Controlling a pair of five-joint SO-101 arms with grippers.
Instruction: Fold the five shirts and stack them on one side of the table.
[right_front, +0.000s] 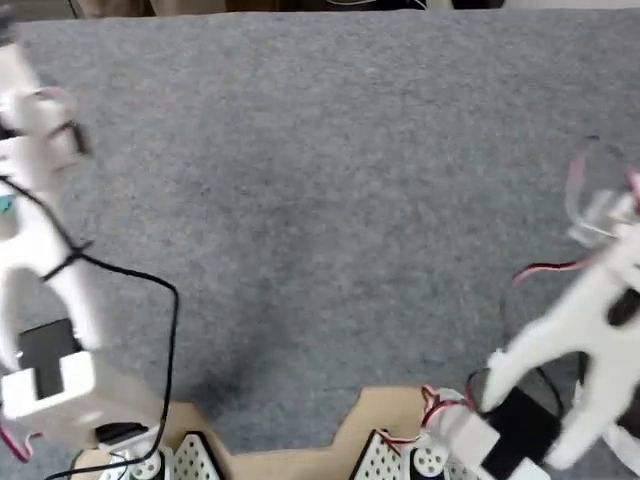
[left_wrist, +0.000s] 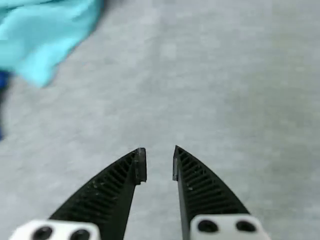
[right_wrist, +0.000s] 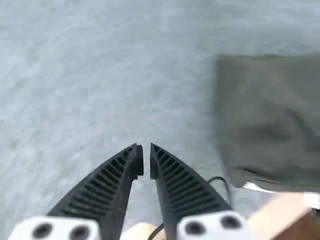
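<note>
From above, the grey table (right_front: 330, 200) stretches between two white arms. The left arm (right_front: 50, 260) stands at one edge with a sliver of the cyan shirt (right_front: 5, 205) just beside it, and the right arm (right_front: 590, 310) stands at the opposite edge. Both arms are too blurred at their tips to show how the fingers are set.

In the left wrist view, the left pincer (left_wrist: 159, 165) hangs over bare felt with its black ribbed fingers slightly parted. A clear gap separates the tips, and nothing is between them. The cyan shirt (left_wrist: 45, 35) lies rumpled on the table well ahead of the tips and off to one side, apart from them.

In the right wrist view, the right pincer (right_wrist: 146, 160) has its tips almost together, with only a thin slit between them, and it grips nothing. The olive shirt (right_wrist: 270, 115) lies flat and folded on the felt off to the side of the fingers, near but not touching. A tan board (right_wrist: 285, 215) sits close in front of that shirt's near edge.
</note>
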